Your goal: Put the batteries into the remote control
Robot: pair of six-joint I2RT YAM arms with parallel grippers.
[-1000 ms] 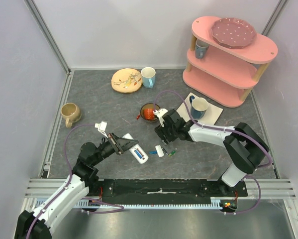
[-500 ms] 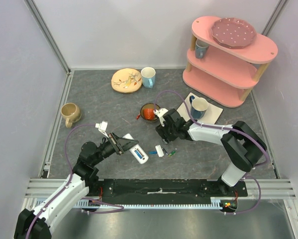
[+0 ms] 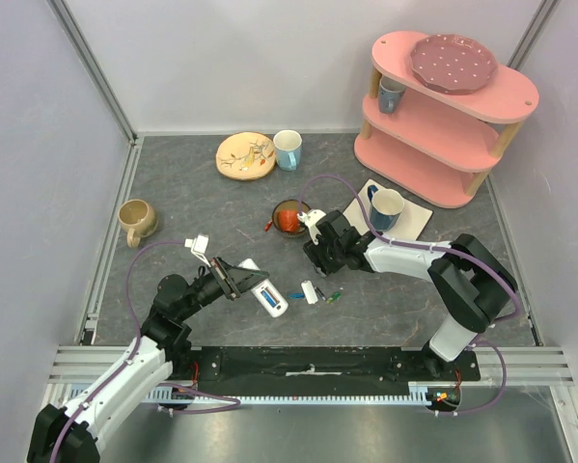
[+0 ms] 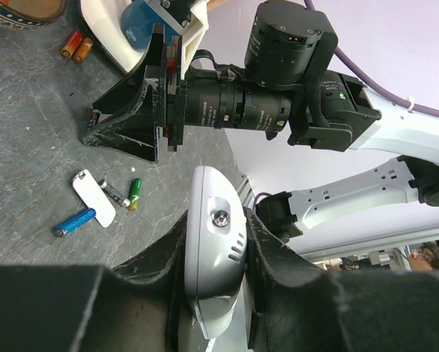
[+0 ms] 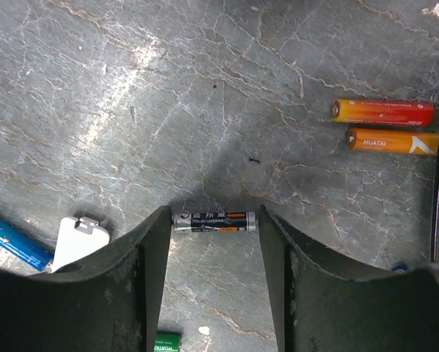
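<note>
Grey marbled tabletop (image 5: 204, 88), orange battery (image 5: 393, 141) lettered HUATAI

Black battery (image 5: 214, 221) had bare surface (image 5: 204, 110) all around; white cover (image 5: 80, 235) and blue battery (image 5: 14, 240) sat close, orange batteries (image 5: 384, 112) well apart.

White remote control (image 4: 215, 249), black battery (image 5: 214, 221), blue battery (image 5: 14, 240), grey marbled table (image 5: 168, 88), pink shelf (image 3: 433, 123)

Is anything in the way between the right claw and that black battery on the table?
Nothing visible. The black battery lies on the table, directly between the open fingers of the right gripper. The white cover and blue battery sit off to one side, clear of both.
</note>
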